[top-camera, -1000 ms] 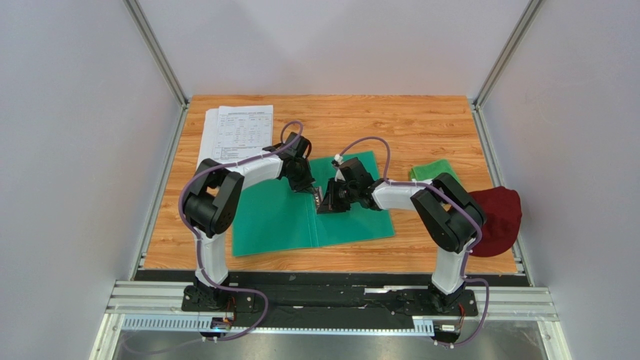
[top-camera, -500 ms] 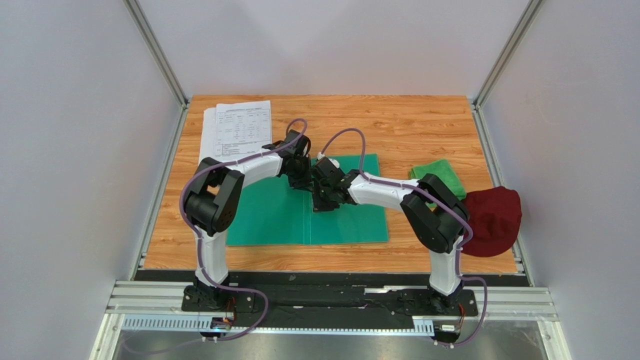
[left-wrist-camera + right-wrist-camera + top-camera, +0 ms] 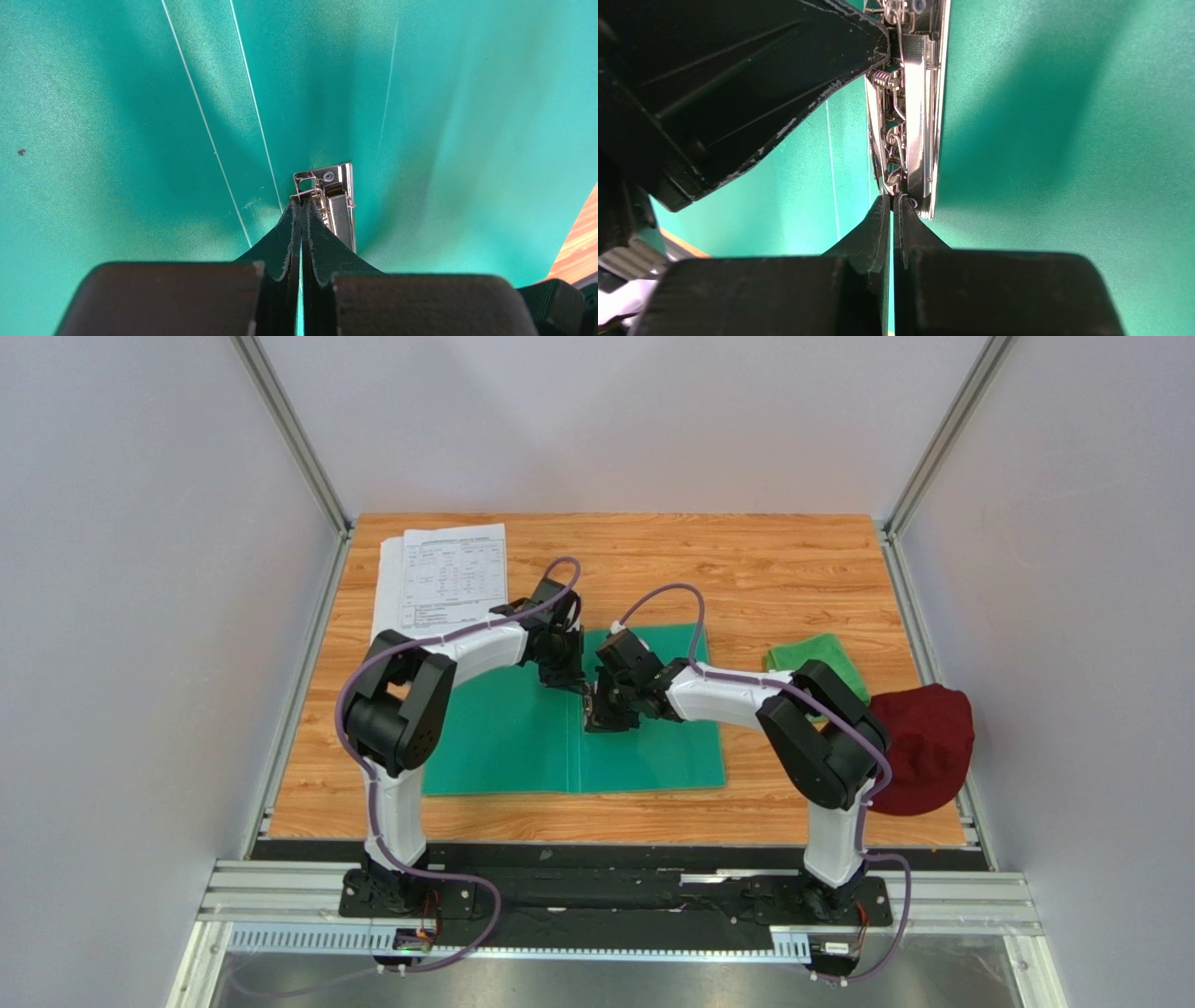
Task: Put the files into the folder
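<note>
Folder (image 3: 512, 745) lies open on the tabletop (image 3: 786, 567), files (image 3: 442, 577) apart at its far-left corner. Your left gripper (image 3: 302, 204) and right gripper (image 3: 892, 199), both fully closed and seemingly empty, touch the metal clip (image 3: 919, 105) at its ends, probably to release it.

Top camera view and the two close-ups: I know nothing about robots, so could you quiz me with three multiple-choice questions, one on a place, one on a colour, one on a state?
1. Where are the files relative to the folder?
A) Outside it, on the far-left corner of the table
B) Tucked inside it
C) Underneath it

2. What colour is the folder?
A) Orange
B) Teal-green
C) Black

3. How do the left gripper and right gripper stand?
A) Both wide open
B) One open, one shut
C) Both shut, tips at the metal clip

Answers:
1 A: the printed sheets lie on bare wood beyond the folder's edge.
2 B: all three views show that colour.
3 C: each wrist view shows its fingers pressed together at the clip.
</note>
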`<state>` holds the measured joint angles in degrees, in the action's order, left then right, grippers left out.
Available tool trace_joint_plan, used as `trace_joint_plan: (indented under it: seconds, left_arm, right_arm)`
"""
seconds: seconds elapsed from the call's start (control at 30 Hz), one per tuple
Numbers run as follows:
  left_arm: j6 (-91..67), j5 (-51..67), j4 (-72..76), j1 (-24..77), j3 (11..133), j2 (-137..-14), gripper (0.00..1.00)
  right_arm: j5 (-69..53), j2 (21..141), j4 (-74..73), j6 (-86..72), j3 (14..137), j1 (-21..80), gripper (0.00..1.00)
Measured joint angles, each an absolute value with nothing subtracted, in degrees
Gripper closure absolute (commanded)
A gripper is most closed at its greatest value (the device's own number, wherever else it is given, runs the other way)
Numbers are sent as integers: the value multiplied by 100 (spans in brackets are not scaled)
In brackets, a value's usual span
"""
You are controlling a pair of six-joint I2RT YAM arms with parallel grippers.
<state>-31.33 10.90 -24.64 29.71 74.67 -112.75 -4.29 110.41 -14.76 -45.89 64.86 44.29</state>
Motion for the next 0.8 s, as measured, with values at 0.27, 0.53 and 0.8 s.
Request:
trace_joint_plan:
  seconds: [0.27, 0.53, 0.8]
  left_arm:
    - [-3256, 1125, -2176, 2958, 7225, -11170, 100]
    - [-3597, 1166, -2010, 2963, 7046, -11074, 100]
    - [-3699, 1157, -1752, 2965, 6840, -10978, 100]
  right_arm:
    - [-604, 10847, -1214, -4672, 6355, 4368, 100]
    - [-255, 10877, -2071, -4497, 6796, 4447, 100]
    - [-14, 11059, -2206, -4571, 6851, 4534, 100]
